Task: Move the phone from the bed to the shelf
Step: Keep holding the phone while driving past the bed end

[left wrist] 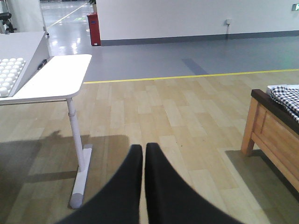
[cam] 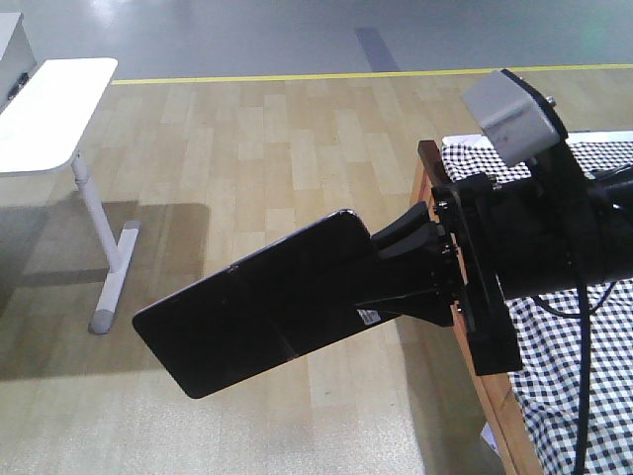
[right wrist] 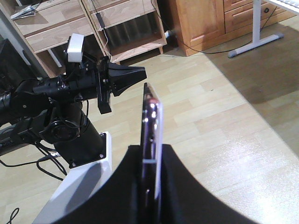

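Open wooden floor (cam: 297, 129) between white table (cam: 49, 109) at left and bed (cam: 584, 396) at right, bare and passable, with only the table's leg (cam: 111, 267) standing in it. Over that gap, phone (cam: 257, 297) jutting sideways from the right fingers (cam: 406, 233); beyond its far edge, left arm (right wrist: 56, 88) and robot base (right wrist: 84, 179) off to one side, shelf (right wrist: 131, 28) and wooden cabinet (right wrist: 201, 18) behind them across clear floor. Bed's corner post (cam: 427, 158) lower and well away from the right fingers, leaving room on that side.
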Tool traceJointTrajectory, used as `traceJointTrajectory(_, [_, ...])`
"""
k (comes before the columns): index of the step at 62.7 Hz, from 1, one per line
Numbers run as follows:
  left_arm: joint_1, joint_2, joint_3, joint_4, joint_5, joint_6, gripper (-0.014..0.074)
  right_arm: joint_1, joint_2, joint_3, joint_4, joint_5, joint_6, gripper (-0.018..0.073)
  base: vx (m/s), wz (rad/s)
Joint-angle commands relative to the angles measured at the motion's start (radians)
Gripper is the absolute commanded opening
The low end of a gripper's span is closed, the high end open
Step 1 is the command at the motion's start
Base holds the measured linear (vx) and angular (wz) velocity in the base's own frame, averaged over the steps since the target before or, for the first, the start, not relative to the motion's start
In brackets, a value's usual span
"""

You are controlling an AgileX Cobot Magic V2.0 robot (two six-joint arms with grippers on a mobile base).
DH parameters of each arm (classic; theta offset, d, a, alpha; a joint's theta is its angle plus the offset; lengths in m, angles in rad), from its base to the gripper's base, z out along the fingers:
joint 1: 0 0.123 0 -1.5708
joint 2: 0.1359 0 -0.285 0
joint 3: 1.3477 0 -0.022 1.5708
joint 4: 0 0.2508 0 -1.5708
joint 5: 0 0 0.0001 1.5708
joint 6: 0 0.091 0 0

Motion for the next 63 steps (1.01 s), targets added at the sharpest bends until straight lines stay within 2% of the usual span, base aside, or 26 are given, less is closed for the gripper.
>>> traceJointTrajectory(1, [-0.002,-0.006,0.001,-0.006,-0.077,-0.004,0.0001,0.0,-0.027,-0.027,0.093,0.081,-0.002,-0.0001,0.08,0.02])
traceJointTrajectory(63, [-0.002,-0.006,0.001,-0.006,-0.077,-0.004,0.0001,0.0,-0.027,-0.027,0.093,0.081,-0.002,-0.0001,0.11,0.04])
